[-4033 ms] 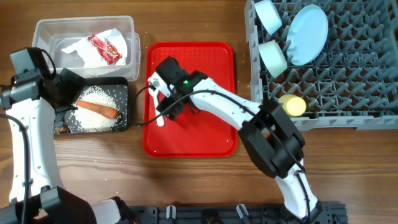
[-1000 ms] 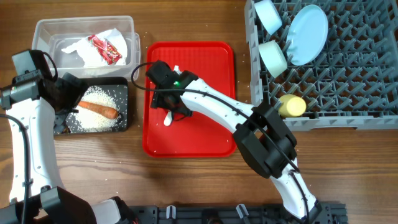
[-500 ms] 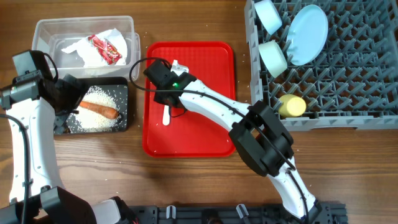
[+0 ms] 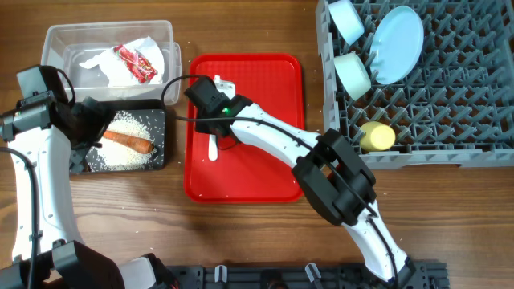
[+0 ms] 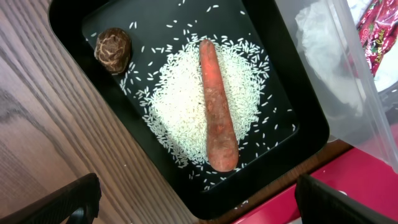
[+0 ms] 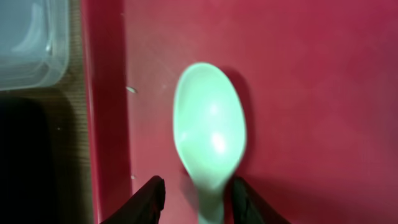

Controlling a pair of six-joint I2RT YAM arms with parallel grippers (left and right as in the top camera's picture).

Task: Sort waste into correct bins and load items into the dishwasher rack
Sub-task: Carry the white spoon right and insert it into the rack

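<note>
The white plastic spoon (image 6: 210, 140) lies on the red serving tray (image 4: 265, 164). My right gripper (image 6: 200, 198) stands over its neck, one finger on each side. The left finger is clear of the spoon, so the gripper is open; only the handle (image 4: 214, 149) shows from overhead. My left gripper (image 5: 202, 208) hangs wide open over the black tray (image 5: 301, 140), which holds the carrot (image 5: 217, 106), rice (image 5: 177, 115) and a brown lump (image 5: 113, 50). The clear tub (image 4: 108, 30) holds the red wrapper (image 4: 135, 63) and white paper (image 4: 154, 46).
The grey dishwasher rack (image 4: 458, 104) on the right carries a pale blue plate (image 4: 399, 44), two pale bowls (image 4: 352, 74) and a yellow cup (image 4: 376, 136). The right arm (image 4: 337, 181) crosses the red tray's right side. Bare wood lies in front of the tray.
My right gripper has crept slightly toward the tray's far left corner and settled over the spoon. The spoon has barely shifted. The left arm has stayed still.
</note>
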